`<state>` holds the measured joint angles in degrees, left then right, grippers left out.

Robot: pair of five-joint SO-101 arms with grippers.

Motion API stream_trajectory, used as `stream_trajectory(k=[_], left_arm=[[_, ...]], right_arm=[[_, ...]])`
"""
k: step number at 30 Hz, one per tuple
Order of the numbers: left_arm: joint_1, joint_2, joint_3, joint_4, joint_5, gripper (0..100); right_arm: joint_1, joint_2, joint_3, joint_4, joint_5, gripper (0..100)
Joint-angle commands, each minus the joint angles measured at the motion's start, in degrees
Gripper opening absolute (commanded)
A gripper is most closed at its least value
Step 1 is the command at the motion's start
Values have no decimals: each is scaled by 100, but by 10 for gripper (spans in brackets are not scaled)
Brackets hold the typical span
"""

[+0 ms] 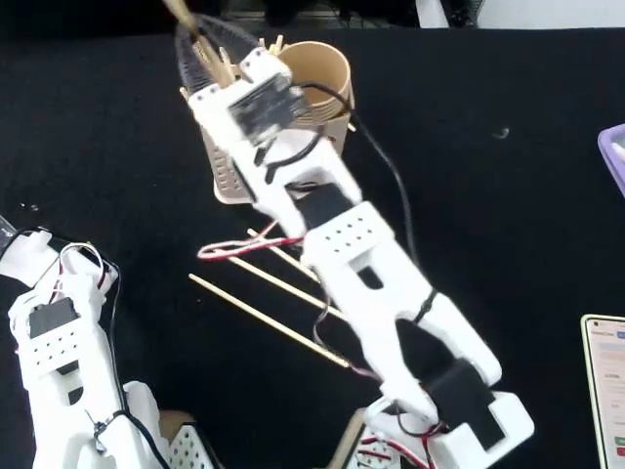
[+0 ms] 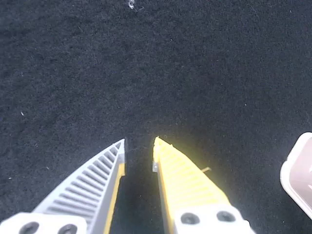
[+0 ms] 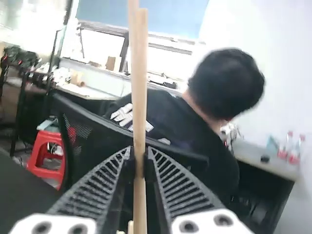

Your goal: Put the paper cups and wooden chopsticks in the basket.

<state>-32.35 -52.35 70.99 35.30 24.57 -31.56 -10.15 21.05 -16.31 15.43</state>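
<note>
My right gripper [image 1: 207, 61] is raised over the white perforated basket [image 1: 228, 178] at the back of the table, shut on a wooden chopstick [image 1: 182, 13]. In the right wrist view that chopstick [image 3: 139, 73] stands upright between the dark fingers [image 3: 109, 178]. A brown paper cup [image 1: 322, 73] stands at the basket's far side, seemingly inside it, with chopstick ends [image 1: 270, 45] poking up beside it. Three more chopsticks [image 1: 273, 319] lie on the black cloth under the right arm. My left gripper [image 2: 139, 144] hangs just above bare cloth, slightly open with nothing in it.
The left arm [image 1: 57, 337] rests at the front left. A purple item [image 1: 615, 147] and a white phone-like device [image 1: 605, 391] sit at the right edge. A white corner [image 2: 298, 175] shows in the left wrist view. Black cloth covers the table.
</note>
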Motion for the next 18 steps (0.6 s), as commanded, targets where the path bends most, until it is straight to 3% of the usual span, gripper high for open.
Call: stream_trajectory(k=[1,7,12,18], left_arm=[[31,-149,-75,-97,9,109],[31,-149,-66,-97,9,109],[31,-149,-66,-97,9,109],[31,-149,-66,-97,9,109]], right_arm=[[334,13,-382,158,-651,11],[325,31,-426,923,-659,20],[325,22,-804,1785,-668,121],[316,-31,-1543,2857,-651,67]])
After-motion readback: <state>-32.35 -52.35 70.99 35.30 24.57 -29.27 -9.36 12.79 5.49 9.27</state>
